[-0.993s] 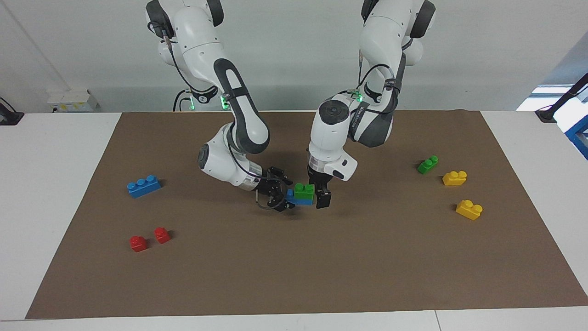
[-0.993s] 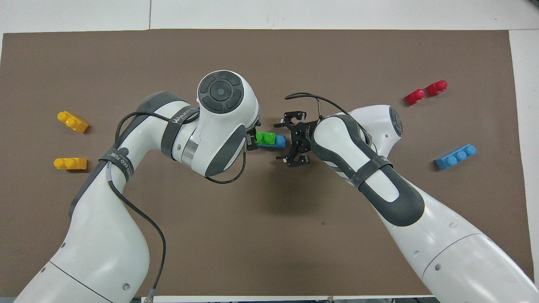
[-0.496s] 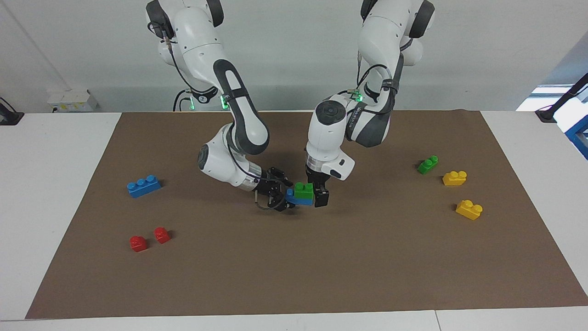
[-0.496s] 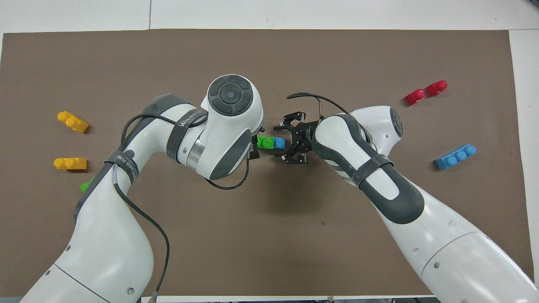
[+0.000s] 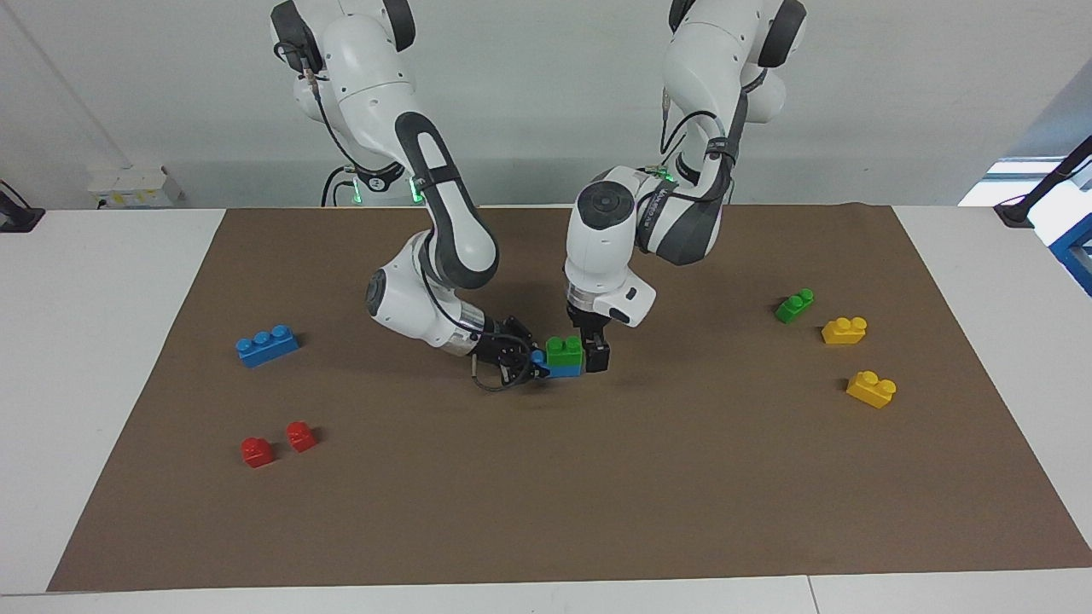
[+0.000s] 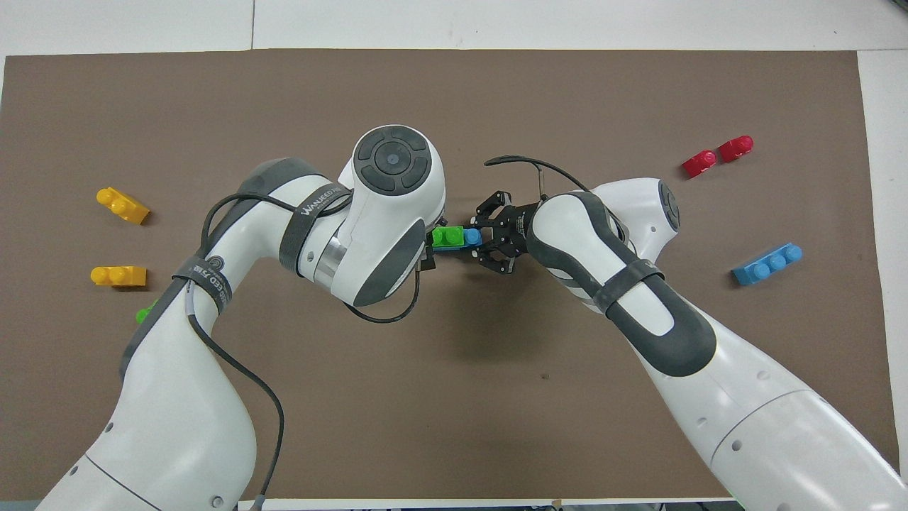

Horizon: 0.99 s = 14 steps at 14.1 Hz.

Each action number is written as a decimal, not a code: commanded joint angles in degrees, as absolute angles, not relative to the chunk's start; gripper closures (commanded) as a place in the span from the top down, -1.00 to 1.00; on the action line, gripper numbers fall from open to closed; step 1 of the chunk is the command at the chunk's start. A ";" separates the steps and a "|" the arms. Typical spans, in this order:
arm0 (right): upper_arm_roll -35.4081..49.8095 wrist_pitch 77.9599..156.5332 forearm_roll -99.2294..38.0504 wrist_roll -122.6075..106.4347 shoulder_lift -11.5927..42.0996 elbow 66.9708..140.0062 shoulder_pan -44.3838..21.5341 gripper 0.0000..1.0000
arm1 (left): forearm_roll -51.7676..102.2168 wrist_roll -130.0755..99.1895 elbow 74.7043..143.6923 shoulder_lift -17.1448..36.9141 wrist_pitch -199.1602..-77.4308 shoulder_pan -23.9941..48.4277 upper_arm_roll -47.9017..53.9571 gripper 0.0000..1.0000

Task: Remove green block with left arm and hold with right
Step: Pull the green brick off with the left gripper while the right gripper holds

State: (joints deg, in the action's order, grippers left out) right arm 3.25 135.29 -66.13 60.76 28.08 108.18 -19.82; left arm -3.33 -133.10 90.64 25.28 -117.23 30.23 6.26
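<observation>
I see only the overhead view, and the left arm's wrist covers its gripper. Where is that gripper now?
Observer: The left gripper is low, at the green block's end toward the left arm.
Operator: Does green lie beside blue, or on it?
Observer: On it: the green block sits on the blue brick, not lifted off.
Operator: What is the green bit under the left arm?
Observer: A second green brick, beside a yellow brick and nearer to the robots than it.
</observation>
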 commanded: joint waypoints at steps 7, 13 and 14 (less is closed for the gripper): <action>3.60 135.88 -67.41 60.47 28.12 107.84 -19.51 -1.00 | -3.87 -139.39 99.22 21.97 -125.06 34.19 6.06 1.00; 3.60 136.32 -67.41 60.47 28.12 107.93 -19.86 -1.00 | -4.22 -139.75 100.46 22.15 -127.61 34.19 5.98 0.92; 3.60 136.41 -67.41 60.47 28.12 107.93 -19.86 -1.00 | -4.22 -139.75 100.55 22.15 -127.62 34.10 5.98 0.90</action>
State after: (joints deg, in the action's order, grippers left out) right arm 3.24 135.32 -66.14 60.76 28.08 108.04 -19.89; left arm -3.33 -138.73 97.61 24.13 -125.76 34.02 6.29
